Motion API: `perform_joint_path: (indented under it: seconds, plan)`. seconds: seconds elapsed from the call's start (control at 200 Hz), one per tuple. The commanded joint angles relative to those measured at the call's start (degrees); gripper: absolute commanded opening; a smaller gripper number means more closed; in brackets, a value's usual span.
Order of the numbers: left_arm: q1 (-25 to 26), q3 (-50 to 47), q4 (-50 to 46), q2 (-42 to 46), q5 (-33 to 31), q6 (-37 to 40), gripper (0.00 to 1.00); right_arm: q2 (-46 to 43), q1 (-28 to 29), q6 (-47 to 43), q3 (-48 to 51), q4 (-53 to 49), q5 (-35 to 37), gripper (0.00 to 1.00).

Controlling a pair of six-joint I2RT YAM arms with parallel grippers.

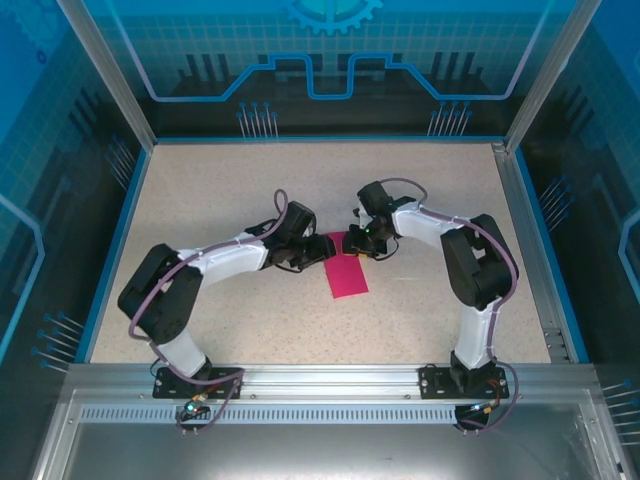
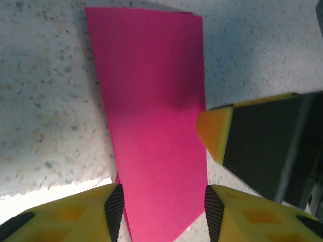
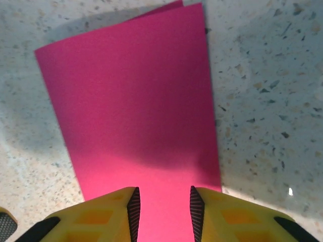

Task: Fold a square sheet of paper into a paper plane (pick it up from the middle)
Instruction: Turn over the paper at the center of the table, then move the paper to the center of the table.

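The square sheet of paper, magenta-pink, lies flat on the speckled table, folded into a narrow rectangle with two layers showing at its edge. A paper plane is out of view. My left gripper hovers at the sheet's far left end. It is open, and its pads straddle the paper without pinching it; its fingertips' midpoint is. My right gripper is at the far right end, open, with the paper lying under the gap. One right finger's orange tip touches the sheet's edge.
The speckled tabletop has a blue rim and aluminium posts at the back corners. Both forearms angle inward toward the middle. A metal rail runs along the near edge by the arm bases.
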State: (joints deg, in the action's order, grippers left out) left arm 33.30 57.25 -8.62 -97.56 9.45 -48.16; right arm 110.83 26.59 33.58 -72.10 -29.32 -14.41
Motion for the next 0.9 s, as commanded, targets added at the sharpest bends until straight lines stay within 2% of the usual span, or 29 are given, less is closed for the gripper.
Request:
perform_joint_path:
  seconds: [0.0, 0.23, 0.495, 0.7, 0.895]
  plan:
    - [-2.35, 1.89, 0.61, -2.58, 2.91, -1.76, 0.48, 1.27, -0.54, -1.32, -0.16, 1.09, -2.11, 0.33]
    - [-2.89, 5.21, -1.47, -6.09, 3.1, -0.68, 0.5, -2.01, 0.28, 0.86, 7.06, 5.27, -4.81, 0.32]
    - [-2.9, 5.5, -0.63, -8.59, 3.96, -1.07, 0.5, -6.8, 3.92, 6.58, 13.62, 8.37, -3.0, 0.34]
    - [-2.91, 5.33, -1.2, -7.6, 4.64, -0.06, 0.5, -13.45, 4.35, 9.31, 16.61, 11.13, -1.94, 0.37]
    - [-2.8, 2.71, -2.47, -2.69, 3.26, 0.92, 0.48, -19.87, 3.37, 9.73, 19.56, 10.0, 1.17, 0.42]
